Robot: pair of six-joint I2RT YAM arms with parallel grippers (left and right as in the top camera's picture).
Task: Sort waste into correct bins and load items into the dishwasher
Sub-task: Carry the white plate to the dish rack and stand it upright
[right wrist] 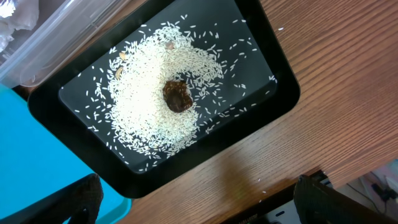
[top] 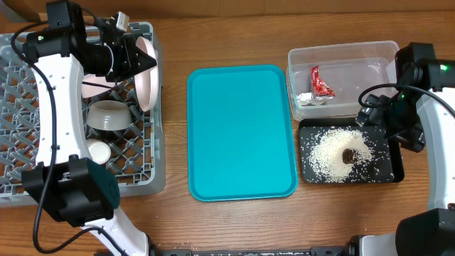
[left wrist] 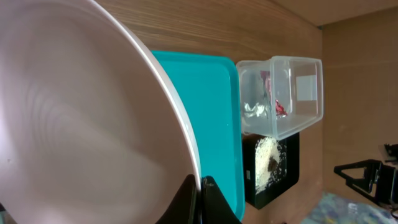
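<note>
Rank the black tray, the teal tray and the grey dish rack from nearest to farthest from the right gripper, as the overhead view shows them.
1. Black tray: on the right, right beside the right gripper.
2. Teal tray: in the middle of the view.
3. Grey dish rack: at the far left.

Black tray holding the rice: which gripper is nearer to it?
Right. The right gripper hangs open at the right edge of the black tray. The left gripper is far across the table over the dish rack, shut on a plate.
</note>
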